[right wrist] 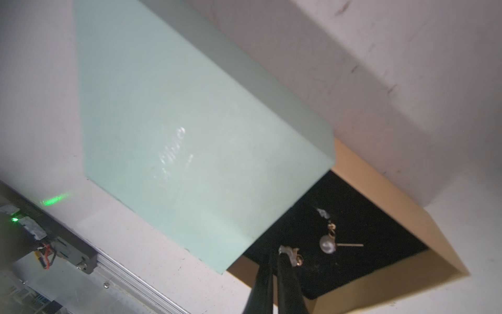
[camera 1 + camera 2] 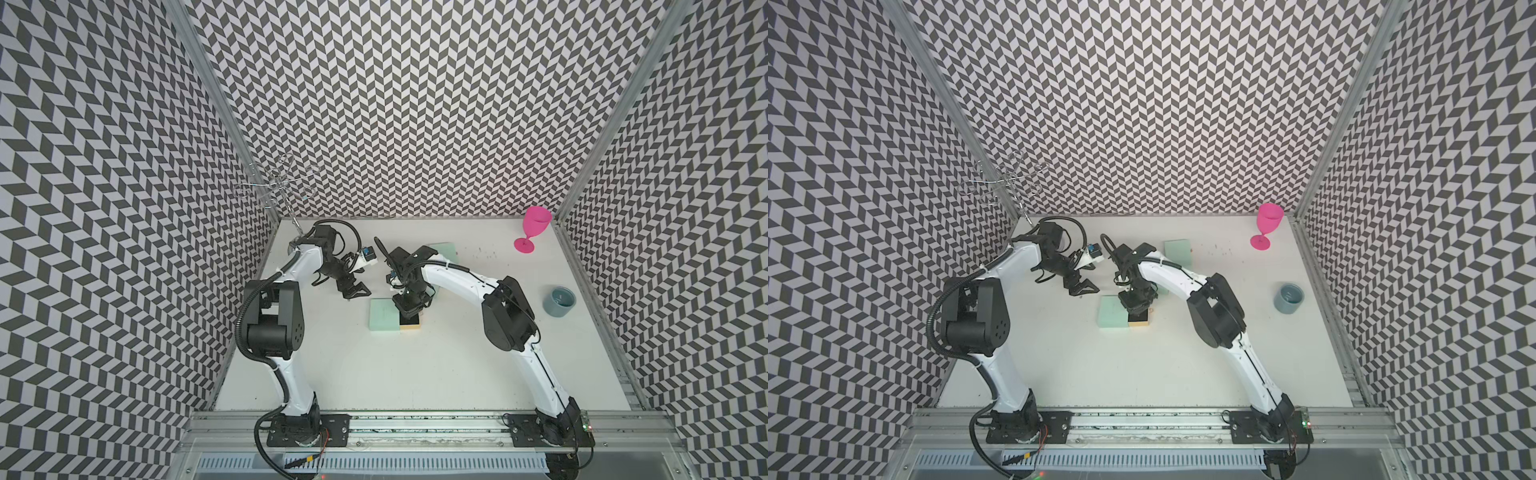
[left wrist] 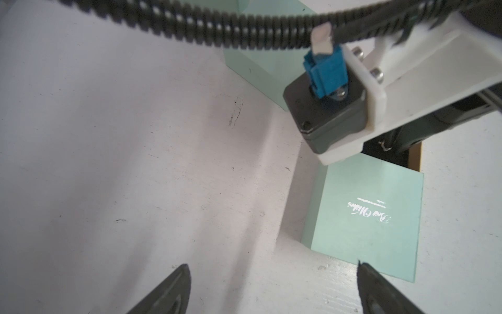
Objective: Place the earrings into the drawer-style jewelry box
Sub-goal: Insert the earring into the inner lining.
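The mint-green jewelry box point(image 2: 384, 316) point(image 2: 1112, 311) lies mid-table with its tan drawer point(image 2: 411, 327) point(image 1: 380, 174) pulled out. My right gripper point(image 2: 409, 311) point(image 1: 275, 251) points down into the drawer. Its fingers are shut, with a small silvery-gold earring point(image 1: 292, 254) at their tips. A pearl earring point(image 1: 327, 243) lies on the drawer's black lining. My left gripper point(image 2: 355, 291) point(image 3: 273, 265) hovers open and empty over bare table, just beyond the box point(image 3: 364, 212).
A second mint-green box point(image 2: 444, 251) sits behind the right arm. A pink goblet point(image 2: 534, 228) stands at the back right, with a grey-blue cup point(image 2: 559, 301) near the right edge. A wire stand point(image 2: 278, 183) rises at the back left corner.
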Motion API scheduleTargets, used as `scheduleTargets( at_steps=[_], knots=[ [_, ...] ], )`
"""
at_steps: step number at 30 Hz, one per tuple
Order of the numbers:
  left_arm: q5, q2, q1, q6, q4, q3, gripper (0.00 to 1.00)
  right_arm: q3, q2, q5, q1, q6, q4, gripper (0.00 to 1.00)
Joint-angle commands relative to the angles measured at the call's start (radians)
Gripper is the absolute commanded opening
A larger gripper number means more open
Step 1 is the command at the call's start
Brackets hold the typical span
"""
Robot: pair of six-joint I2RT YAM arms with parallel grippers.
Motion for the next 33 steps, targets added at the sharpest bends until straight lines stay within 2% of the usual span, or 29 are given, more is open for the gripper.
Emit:
scheduleTargets(
  at_steps=[1, 13, 22, 33],
  knots=[
    [0.002, -0.001, -0.001, 0.03, -0.027, 0.003, 0.96, 0.01, -0.045, 0.035, 0.0, 0.018, 0.0, 0.08],
    [0.003, 0.0, -0.001, 0.028, -0.027, 0.008, 0.96, 0.072, -0.064, 0.05, -0.003, 0.018, -0.003, 0.09],
    [0.002, -0.004, -0.004, 0.027, -0.03, -0.007, 0.96, -0.009, -0.059, 0.087, -0.021, 0.034, 0.036, 0.1],
    [0.007, -0.004, -0.007, 0.023, -0.031, -0.015, 0.96, -0.022, -0.033, 0.062, -0.022, 0.023, 0.051, 0.1]
  ],
)
